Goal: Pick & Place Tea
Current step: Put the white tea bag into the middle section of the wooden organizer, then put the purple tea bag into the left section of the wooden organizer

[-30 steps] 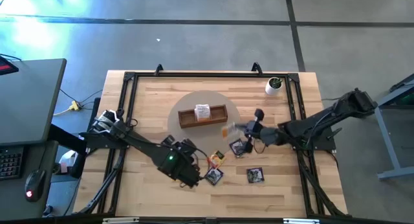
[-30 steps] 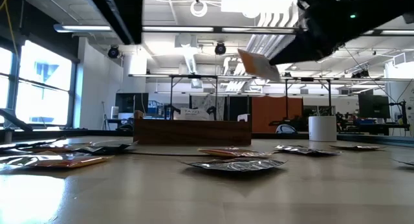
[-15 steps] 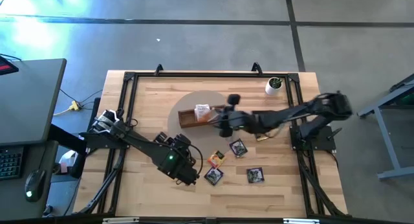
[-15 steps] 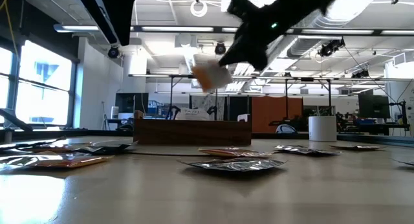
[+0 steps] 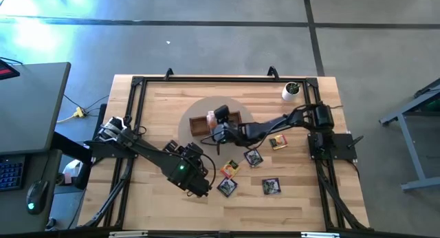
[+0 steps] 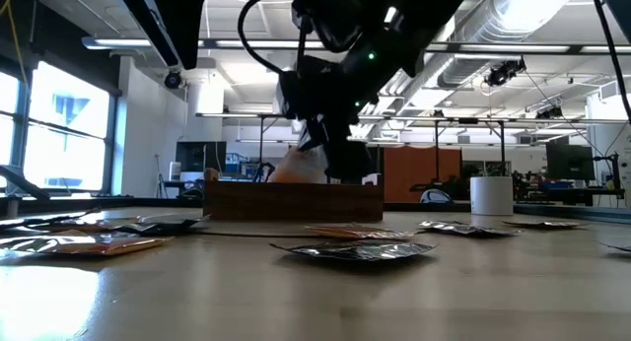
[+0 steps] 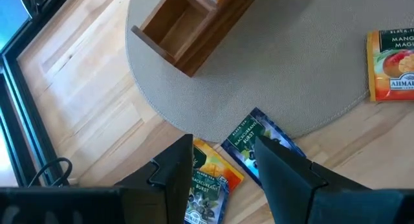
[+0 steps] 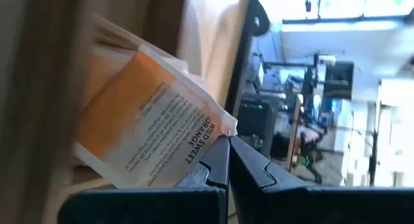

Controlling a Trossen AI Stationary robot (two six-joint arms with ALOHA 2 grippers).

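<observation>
My right gripper (image 5: 214, 124) hangs over the brown wooden tray (image 5: 235, 117), shut on a white-and-orange tea sachet (image 8: 149, 136). In the low view that sachet (image 6: 294, 168) shows just above the tray's near wall (image 6: 292, 199). My left gripper (image 7: 223, 179) stands open near the table's front left, above a black-blue sachet (image 7: 259, 146) and an orange-black one (image 7: 207, 179), touching neither. Several more sachets (image 5: 253, 157) lie flat on the wood. My right gripper pinches the white-and-orange sachet at one corner (image 8: 210, 134) between its two fingertips (image 8: 220, 160). The fingers slant down from the table's right side. The sachet tilts, and its lower part dips behind the tray's wall beside another white sachet; whether it rests there cannot be seen.
The tray sits on a round grey mat (image 5: 199, 107). A small white cup (image 5: 291, 91) stands at the far right corner. A yellow mango sachet (image 5: 278, 142) lies right of the tray. A black frame (image 5: 137, 83) borders the tabletop.
My right gripper has swept toward the table's left edge, from beside the tray's right end to over the tray. It has sunk a little and rolled its wrist. The sachet went with it, from high over the table down to the tray.
</observation>
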